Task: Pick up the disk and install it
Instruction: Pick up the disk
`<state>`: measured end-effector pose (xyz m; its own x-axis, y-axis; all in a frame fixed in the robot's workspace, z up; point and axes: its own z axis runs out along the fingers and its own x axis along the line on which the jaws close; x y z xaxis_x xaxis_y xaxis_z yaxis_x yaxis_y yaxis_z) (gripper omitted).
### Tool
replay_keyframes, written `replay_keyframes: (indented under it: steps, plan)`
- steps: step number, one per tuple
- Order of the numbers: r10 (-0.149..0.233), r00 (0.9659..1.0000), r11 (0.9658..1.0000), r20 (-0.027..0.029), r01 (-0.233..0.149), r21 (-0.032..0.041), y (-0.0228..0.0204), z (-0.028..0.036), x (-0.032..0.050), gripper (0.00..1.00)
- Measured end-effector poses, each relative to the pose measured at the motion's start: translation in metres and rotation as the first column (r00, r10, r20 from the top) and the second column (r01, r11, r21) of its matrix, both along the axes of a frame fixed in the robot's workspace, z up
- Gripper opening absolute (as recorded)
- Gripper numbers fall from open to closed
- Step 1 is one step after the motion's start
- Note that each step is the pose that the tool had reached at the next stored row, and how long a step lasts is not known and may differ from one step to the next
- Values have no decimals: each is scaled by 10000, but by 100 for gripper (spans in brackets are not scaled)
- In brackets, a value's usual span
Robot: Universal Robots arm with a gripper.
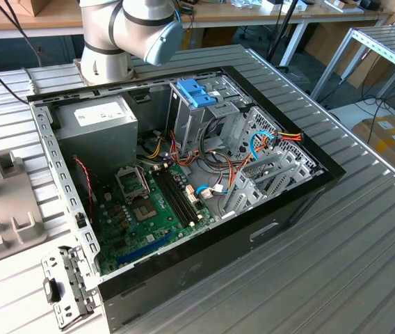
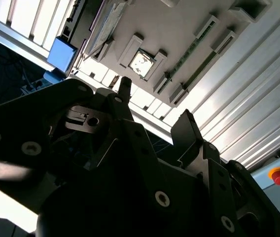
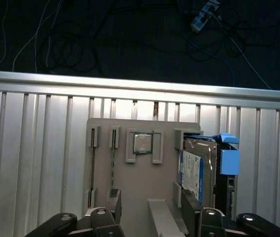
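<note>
The disk (image 3: 195,170) is a grey-metal drive with light-blue side rails, standing on edge in a slot at one end of a grey parts holder (image 3: 145,182). In the second wrist view the disk (image 2: 106,24) shows beyond the fingers, with its blue rail end beside it. My gripper (image 3: 152,207) hovers above the holder, open, with nothing between its black fingertips (image 3: 114,200). It sits over the holder's middle, to the side of the disk and apart from it. In the second wrist view the gripper (image 2: 155,106) is also spread open.
The open computer case (image 1: 183,174) lies on the ribbed metal table, with a motherboard (image 1: 149,209), a metal drive cage (image 1: 267,174) and a bright-blue bracket (image 1: 196,94). The holder also carries a processor chip (image 3: 142,143) and memory sticks (image 3: 113,168). A table edge and dark floor with cables lie beyond the holder.
</note>
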<state>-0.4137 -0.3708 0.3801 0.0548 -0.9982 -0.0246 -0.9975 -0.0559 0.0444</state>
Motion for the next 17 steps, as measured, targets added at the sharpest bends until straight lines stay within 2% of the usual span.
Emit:
replay_keyframes:
  steps: [17]
  plan:
    - [12,10000,10000,0,-12,1,8,-34,0,60]
